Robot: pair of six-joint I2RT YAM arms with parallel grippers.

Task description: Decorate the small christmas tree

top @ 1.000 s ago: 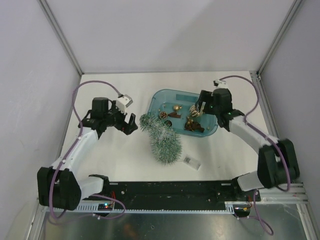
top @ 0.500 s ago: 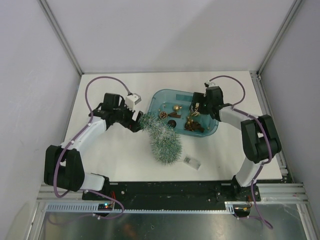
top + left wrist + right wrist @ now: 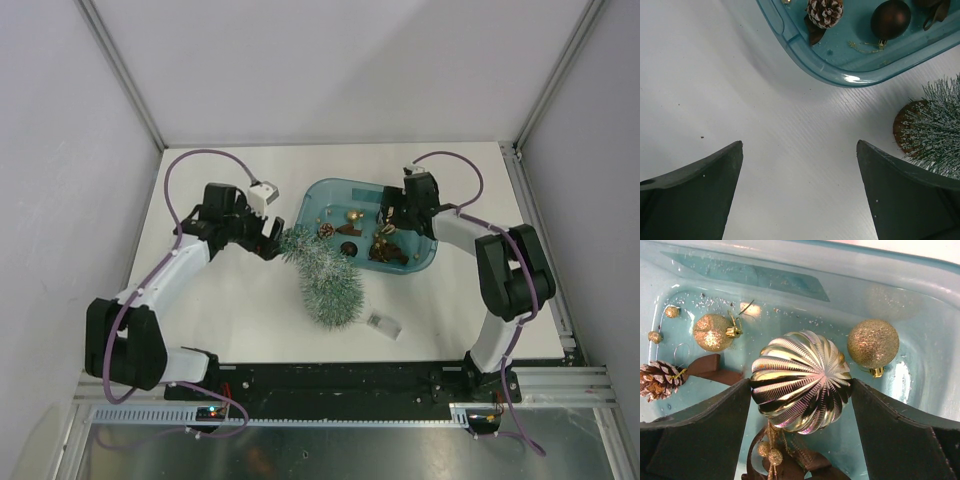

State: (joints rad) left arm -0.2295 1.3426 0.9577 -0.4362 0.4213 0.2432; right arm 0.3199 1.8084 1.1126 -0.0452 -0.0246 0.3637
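A translucent teal plastic tub (image 3: 320,205) rested on the white table (image 3: 230,300), holding a ribbed gold bauble (image 3: 800,381), a glittered gold ball (image 3: 873,344), a frosted pinecone (image 3: 825,11) and a dark brown ball (image 3: 890,19). A small clear plastic piece (image 3: 382,325) lay apart.

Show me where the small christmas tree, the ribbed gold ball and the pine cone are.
small christmas tree (image 3: 328,283): top external view, middle of its frosted branches.
ribbed gold ball (image 3: 800,381): right wrist view, centre of its ribbed side.
pine cone (image 3: 825,11): left wrist view, middle of its scales.
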